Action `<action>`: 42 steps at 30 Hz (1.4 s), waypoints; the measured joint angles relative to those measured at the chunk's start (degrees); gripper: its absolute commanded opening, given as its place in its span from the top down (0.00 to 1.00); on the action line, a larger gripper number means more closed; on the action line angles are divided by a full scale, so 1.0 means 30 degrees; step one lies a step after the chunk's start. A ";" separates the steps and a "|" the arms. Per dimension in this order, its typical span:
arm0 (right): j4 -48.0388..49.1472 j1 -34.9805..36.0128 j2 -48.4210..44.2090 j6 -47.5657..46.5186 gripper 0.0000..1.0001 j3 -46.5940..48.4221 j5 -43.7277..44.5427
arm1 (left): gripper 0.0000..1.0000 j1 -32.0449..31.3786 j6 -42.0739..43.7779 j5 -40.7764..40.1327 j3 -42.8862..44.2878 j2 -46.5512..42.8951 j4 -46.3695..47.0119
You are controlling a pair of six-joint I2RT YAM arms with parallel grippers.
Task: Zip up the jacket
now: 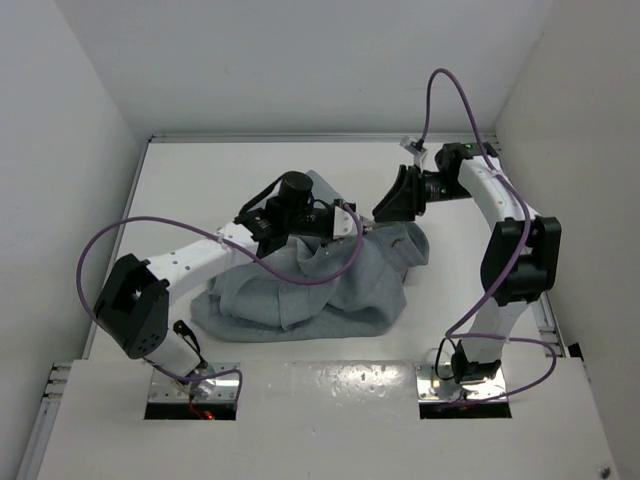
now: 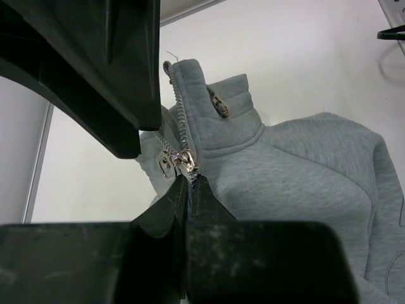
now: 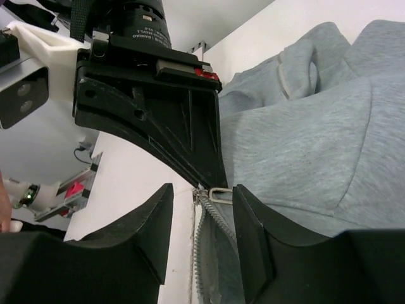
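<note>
The light grey jacket (image 1: 330, 290) lies crumpled in the middle of the white table. In the left wrist view its collar (image 2: 215, 101) stands up, and the zipper's metal slider (image 2: 177, 161) sits below the collar. My left gripper (image 2: 188, 180) is shut on the jacket's zipper edge just under that slider. My right gripper (image 3: 202, 193) stands open close against the left one, with the slider's pull ring (image 3: 219, 192) and the zipper teeth (image 3: 205, 240) lying between its fingers. From above, both grippers, left (image 1: 343, 217) and right (image 1: 393, 205), meet at the jacket's upper right edge.
White walls enclose the table (image 1: 200, 180) on the left, back and right. The left arm's purple cable (image 1: 300, 275) drapes over the jacket. The right arm's cable (image 1: 455, 90) loops high at the back right.
</note>
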 measured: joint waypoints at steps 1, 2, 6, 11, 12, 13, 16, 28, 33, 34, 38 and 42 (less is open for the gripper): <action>0.0000 0.0080 0.0000 -0.0007 0.61 0.0000 0.0015 | 1.00 0.0007 -0.0102 0.0007 0.0051 0.0015 -0.0036; 0.0007 0.0073 0.0000 -0.0015 0.64 0.0000 0.0022 | 1.00 0.0007 -0.0211 0.0015 0.0058 0.0022 -0.0066; 0.0036 -0.0321 -0.0051 -0.0058 0.68 -0.0138 0.0182 | 1.00 0.0000 -0.0488 0.0044 0.0066 0.0044 -0.0153; 0.0044 -0.1355 -0.0444 -0.0080 0.70 -0.0619 0.0539 | 1.00 0.0044 -0.0809 0.0036 0.0182 0.0044 -0.0211; 0.0044 -0.1603 -0.0525 -0.0029 0.70 -0.0634 0.0641 | 1.00 0.0044 -0.0823 0.0044 0.0211 0.0044 -0.0204; 0.0051 -0.1800 -0.0619 -0.0007 0.70 -0.0663 0.0736 | 1.00 0.0044 -0.0860 0.0044 0.0233 0.0044 -0.0204; 0.0066 -0.2033 -0.0925 0.0051 0.70 -0.0860 0.1035 | 1.00 0.0044 -0.0889 0.0044 0.0233 0.0044 -0.0219; 0.0051 -0.1180 -0.1107 0.0510 0.59 -0.2062 0.1668 | 1.00 0.0044 -0.0947 -0.0007 0.0233 0.0051 -0.0226; 0.0066 -0.0627 -0.1049 0.0721 0.57 -0.1953 0.1851 | 1.00 0.0044 -0.0940 -0.0015 0.0233 0.0051 -0.0226; 0.0051 -0.0430 -0.1005 0.0772 0.57 -0.1851 0.1836 | 1.00 0.0044 -0.0925 -0.0015 0.0255 0.0051 -0.0233; 0.0073 0.0350 -0.0729 0.0852 0.57 -0.1275 0.1800 | 1.00 0.0044 -0.0867 -0.0015 0.0437 0.0189 -0.0255; 0.0073 0.0867 -0.0517 0.0852 0.57 -0.1064 0.1821 | 1.00 0.0044 -0.0867 -0.0007 0.0561 0.0306 -0.0328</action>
